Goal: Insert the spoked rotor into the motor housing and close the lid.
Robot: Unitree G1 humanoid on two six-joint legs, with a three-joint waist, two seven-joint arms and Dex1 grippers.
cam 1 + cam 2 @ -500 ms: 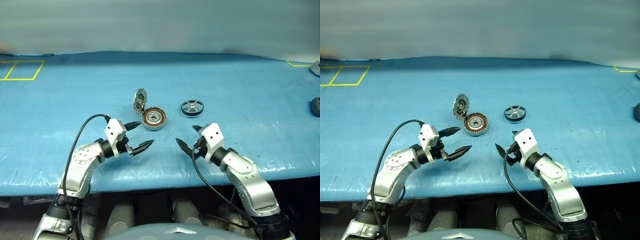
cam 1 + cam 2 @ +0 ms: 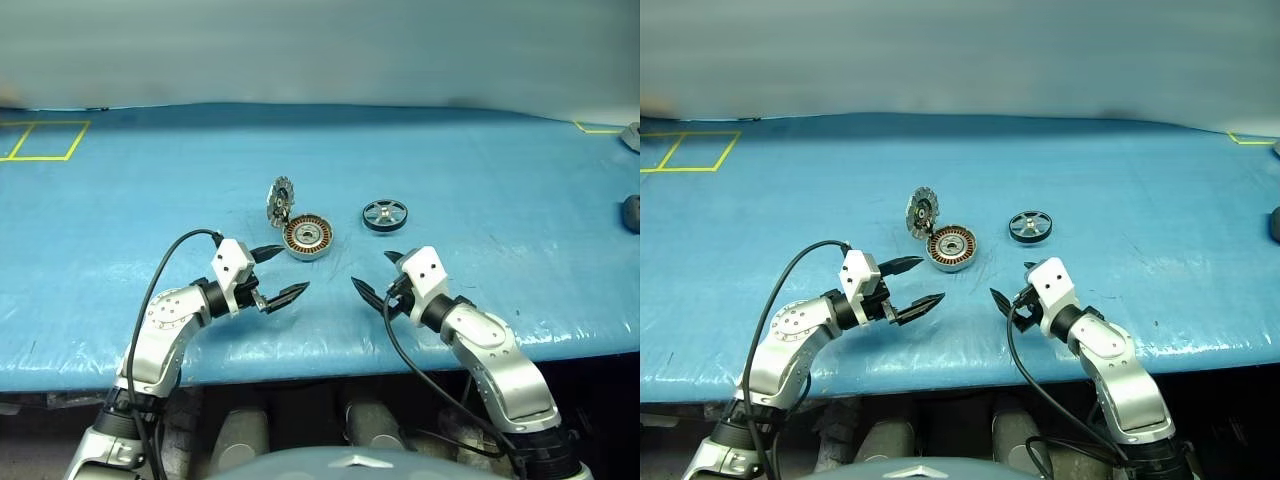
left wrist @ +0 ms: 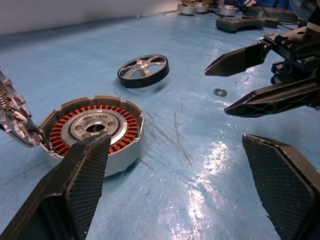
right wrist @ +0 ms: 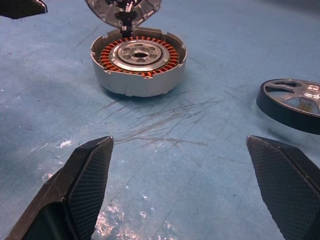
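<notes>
From the head views, the housing (image 2: 307, 237) lies near the middle of the blue counter (image 2: 480, 170), with its lid (image 2: 278, 200) standing up open at the far left edge. The rotor (image 2: 385, 215) lies flat on the counter to the right of the housing, apart from it. The left hand (image 2: 276, 272) hovers just in front of the housing, pointing to the right, its two fingers spread wide and holding nothing. The right hand (image 2: 376, 276) is opposite it, pointing to the left, also wide open and empty. Both forearms reach in over the near edge. At the right border two dark objects are cut off.

The left wrist view adds detail: copper windings around the silver centre of the housing (image 3: 92, 131), and a small metal ring (image 3: 219, 92) on the counter near the right hand's fingers (image 3: 240, 57). The lid (image 3: 12, 117) is cut by the border. Far behind, some grey parts are too blurred to tell.

The right wrist view shows the lid's grey inner face (image 4: 123, 7) only partly, and the rotor (image 4: 292, 104) is cut at the edge.
</notes>
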